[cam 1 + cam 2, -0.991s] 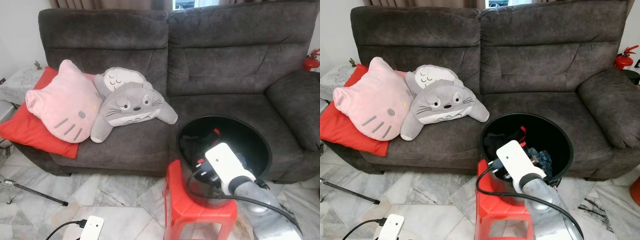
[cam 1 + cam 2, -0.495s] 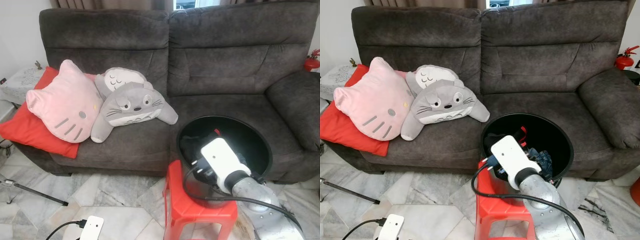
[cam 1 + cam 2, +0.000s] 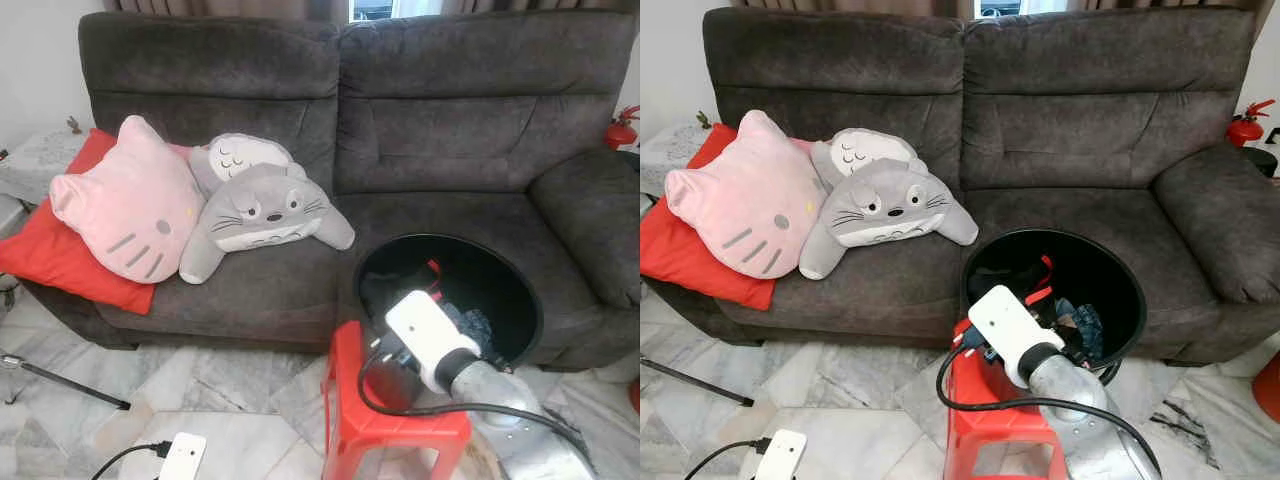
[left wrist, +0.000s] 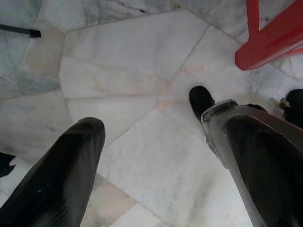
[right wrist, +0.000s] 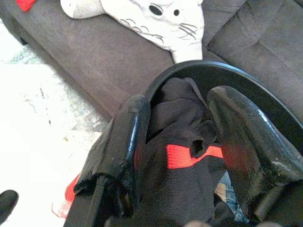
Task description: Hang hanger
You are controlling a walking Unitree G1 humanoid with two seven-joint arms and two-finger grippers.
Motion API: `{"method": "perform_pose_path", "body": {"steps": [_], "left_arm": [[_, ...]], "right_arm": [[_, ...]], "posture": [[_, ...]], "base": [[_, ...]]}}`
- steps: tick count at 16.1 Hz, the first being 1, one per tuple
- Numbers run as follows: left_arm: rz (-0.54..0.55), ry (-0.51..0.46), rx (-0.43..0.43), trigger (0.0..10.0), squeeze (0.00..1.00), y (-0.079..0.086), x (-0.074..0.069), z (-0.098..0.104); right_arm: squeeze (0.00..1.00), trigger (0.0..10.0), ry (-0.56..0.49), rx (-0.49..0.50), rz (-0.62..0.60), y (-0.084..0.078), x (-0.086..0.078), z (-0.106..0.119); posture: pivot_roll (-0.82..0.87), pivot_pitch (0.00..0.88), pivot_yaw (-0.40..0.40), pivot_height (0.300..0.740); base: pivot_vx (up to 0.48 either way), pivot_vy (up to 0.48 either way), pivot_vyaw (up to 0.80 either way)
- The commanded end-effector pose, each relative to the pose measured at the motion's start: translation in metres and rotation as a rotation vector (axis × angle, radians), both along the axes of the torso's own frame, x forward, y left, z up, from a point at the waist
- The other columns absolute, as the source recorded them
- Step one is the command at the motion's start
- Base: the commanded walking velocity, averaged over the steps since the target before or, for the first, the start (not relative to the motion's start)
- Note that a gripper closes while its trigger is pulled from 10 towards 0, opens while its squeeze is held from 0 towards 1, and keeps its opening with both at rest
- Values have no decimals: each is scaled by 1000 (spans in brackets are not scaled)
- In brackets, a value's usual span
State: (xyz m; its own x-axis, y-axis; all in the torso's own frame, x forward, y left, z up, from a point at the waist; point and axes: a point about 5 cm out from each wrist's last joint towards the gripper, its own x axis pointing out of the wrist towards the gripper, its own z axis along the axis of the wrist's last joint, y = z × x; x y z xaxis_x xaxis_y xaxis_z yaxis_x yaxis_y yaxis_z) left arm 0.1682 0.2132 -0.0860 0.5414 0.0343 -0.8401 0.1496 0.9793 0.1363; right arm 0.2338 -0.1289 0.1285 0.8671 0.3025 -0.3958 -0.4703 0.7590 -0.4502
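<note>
Two spread right gripper (image 5: pixel 182 142) fingers (image 5: pixel 241 137) straddle black-and-red clothing (image 5: pixel 182 156) in the bucket (image 3: pixel 1130 300), clasping nothing.

no text, label, brand, number or sign can be read anywhere in these pictures.
</note>
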Motion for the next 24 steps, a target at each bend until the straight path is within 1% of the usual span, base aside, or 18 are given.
{"method": "perform_pose_path", "body": {"steps": [1, 2, 3, 8, 10, 15, 16, 17, 19, 20, 21, 24], "left_arm": [[9, 19, 13, 10000, 0, 4, -7, -2], [11, 24, 13, 10000, 0, 5, -10, -3], [10, 35, 16, 10000, 0, 5, -15, -5], [-5, 51, 22, 10000, 0, 5, -23, -8], [-11, 42, 22, 10000, 0, 5, -17, -6], [-13, 36, 26, 10000, 0, 7, -12, -4], [-15, 37, 27, 10000, 0, 7, -12, -4], [-20, 38, 27, 10000, 0, 7, -12, -4], [-23, 38, 26, 10000, 0, 7, -12, -4], [-25, 37, 25, 10000, 0, 6, -12, -4], [-26, 37, 25, 10000, 0, 6, -11, -4], [-30, 38, 26, 10000, 0, 7, -12, -4]], "right_arm": [[0, 10000, 12, 13, 10, 1, 0, -3], [0, 10000, 14, 14, 7, 1, 0, -5], [0, 10000, 31, 7, -6, -4, -1, -11], [0, 10000, 51, -14, -78, -12, -3, -16], [0, 10000, 47, -18, -80, -14, -4, -16], [0, 10000, 53, -37, -119, -17, -4, -19], [0, 6706, 61, -40, -113, -16, -5, -20], [0, 2353, 67, -42, -122, -17, -6, -21], [0, 1490, 76, -46, -140, -18, -6, -22], [0, 5608, 87, -59, -153, -20, -7, -25], [0, 10000, 93, -71, -163, -22, -7, -27], [0, 10000, 100, -71, -175, -22, -7, -28]], "posture": [[-166, 0, 35, 740], [-166, 0, 35, 740], [-167, 0, 37, 740], [-181, 0, 54, 740], [-184, 0, 57, 740], [-184, 0, 60, 740], [-186, 0, 62, 740], [-187, 0, 65, 740], [-190, 0, 67, 740], [-190, 0, 67, 740], [-191, 0, 70, 740], [-192, 0, 70, 740]], "base": [[0, 0, 0], [0, 0, 0], [0, 0, 0], [0, 0, 0], [0, 0, 0], [0, 0, 0], [0, 0, 0], [0, 0, 0], [0, 0, 0], [0, 0, 0], [0, 0, 0], [0, 0, 0]]}}
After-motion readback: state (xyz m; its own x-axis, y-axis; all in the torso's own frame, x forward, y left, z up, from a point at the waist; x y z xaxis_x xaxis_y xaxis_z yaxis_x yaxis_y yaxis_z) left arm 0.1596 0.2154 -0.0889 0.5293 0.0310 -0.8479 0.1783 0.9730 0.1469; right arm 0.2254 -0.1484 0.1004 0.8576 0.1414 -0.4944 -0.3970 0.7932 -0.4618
